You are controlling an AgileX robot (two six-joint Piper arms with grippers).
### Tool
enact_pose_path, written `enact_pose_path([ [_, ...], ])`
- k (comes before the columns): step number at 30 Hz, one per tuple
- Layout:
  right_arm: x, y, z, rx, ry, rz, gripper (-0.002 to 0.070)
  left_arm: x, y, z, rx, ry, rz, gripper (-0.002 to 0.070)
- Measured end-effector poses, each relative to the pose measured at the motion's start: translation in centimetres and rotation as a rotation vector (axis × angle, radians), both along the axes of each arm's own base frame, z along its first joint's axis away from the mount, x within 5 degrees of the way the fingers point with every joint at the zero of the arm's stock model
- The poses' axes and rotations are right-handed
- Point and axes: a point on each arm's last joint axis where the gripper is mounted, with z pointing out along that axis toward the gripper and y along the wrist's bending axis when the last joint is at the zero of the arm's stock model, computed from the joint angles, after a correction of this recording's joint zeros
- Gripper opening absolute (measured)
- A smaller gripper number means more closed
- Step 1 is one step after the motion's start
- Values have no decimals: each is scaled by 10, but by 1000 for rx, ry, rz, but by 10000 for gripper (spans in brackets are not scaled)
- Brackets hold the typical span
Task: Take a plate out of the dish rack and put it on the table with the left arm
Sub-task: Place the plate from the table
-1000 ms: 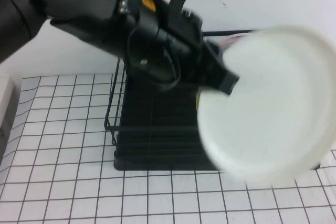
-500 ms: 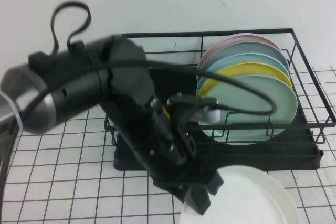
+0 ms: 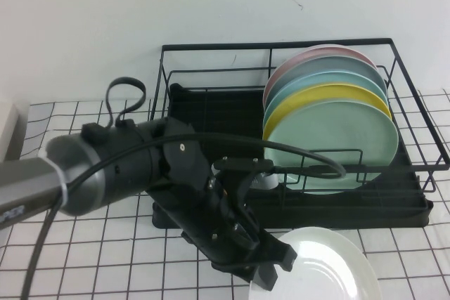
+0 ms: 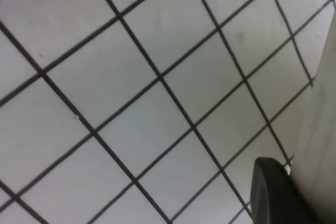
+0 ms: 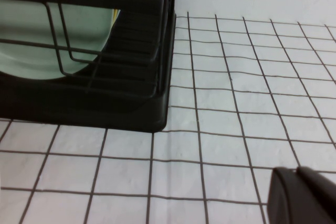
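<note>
The white plate lies low and nearly flat over the table, just in front of the dish rack. My left gripper is at the plate's left rim and shut on it. In the left wrist view one black finger shows beside the plate's pale edge, close above the grid cloth. The right gripper is out of the high view. Its wrist view shows it shut and empty, low over the cloth to the right of the rack's corner.
Several coloured plates stand upright in the rack's right half: a mint-green one in front, then yellow, blue-green and pink. The rack's left half holds nothing. A pale box edge sits at the far left.
The left arm has swung the white plate down from close to the camera to the table in front of the rack. Over the last half second it sank a little and tilted flatter.
</note>
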Motion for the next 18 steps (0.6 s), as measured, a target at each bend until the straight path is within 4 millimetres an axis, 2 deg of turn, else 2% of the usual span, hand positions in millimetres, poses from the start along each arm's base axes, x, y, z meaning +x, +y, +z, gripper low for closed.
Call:
enact_pose_path([
  [6,0,0,0,0,0,0,-1,5,-3,-19,38,55,37,78],
  [12,0,0,0,0,0,0,-1,5,-2,-21,48,59,42,85],
  [15,0,0,0,0,0,0,-1,7,-2,-23,61,29,14,144],
  [18,0,0,0,0,0,0,-1,10,-2,-25,62,-3,8,270],
])
